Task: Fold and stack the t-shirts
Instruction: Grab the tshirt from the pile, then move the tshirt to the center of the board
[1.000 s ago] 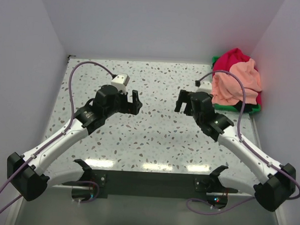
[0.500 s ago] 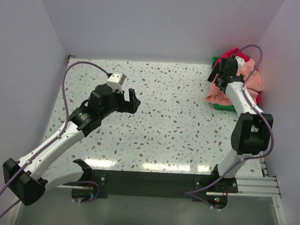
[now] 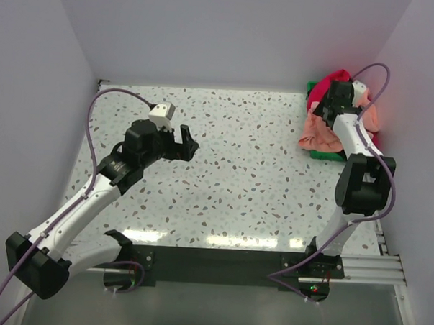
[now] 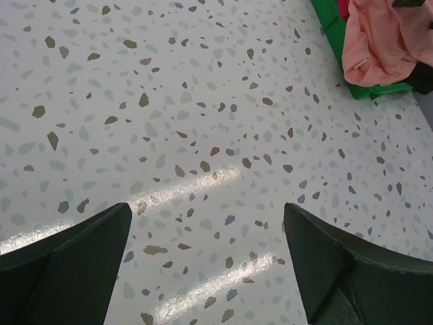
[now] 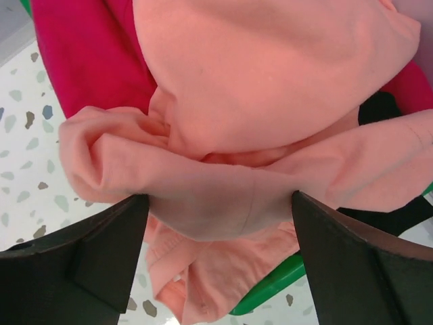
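Note:
The t-shirts lie heaped in a green bin (image 3: 324, 155) at the table's far right. The salmon-pink shirt (image 3: 318, 134) is on top and spills over the bin's front, the crimson red one (image 3: 329, 79) is behind it, and a bit of the black one (image 5: 381, 107) shows underneath. My right gripper (image 3: 324, 113) reaches down onto the heap. Its jaws stand open with a rolled fold of the pink shirt (image 5: 270, 81) bulging between the fingertips (image 5: 220, 203). My left gripper (image 3: 191, 141) hovers open over bare table at centre left, with nothing between its fingers (image 4: 206, 210).
The speckled table (image 3: 238, 178) is walled at the back and on both sides. The bin's green rim (image 5: 270, 288) sits just below my right fingers. The left wrist view catches the bin (image 4: 389, 88) and pink cloth (image 4: 379, 40) at its top right.
My right arm swung from mid-table out to the bin and came down on the pink shirt, its jaws starting to narrow. The left gripper drifted slightly left.

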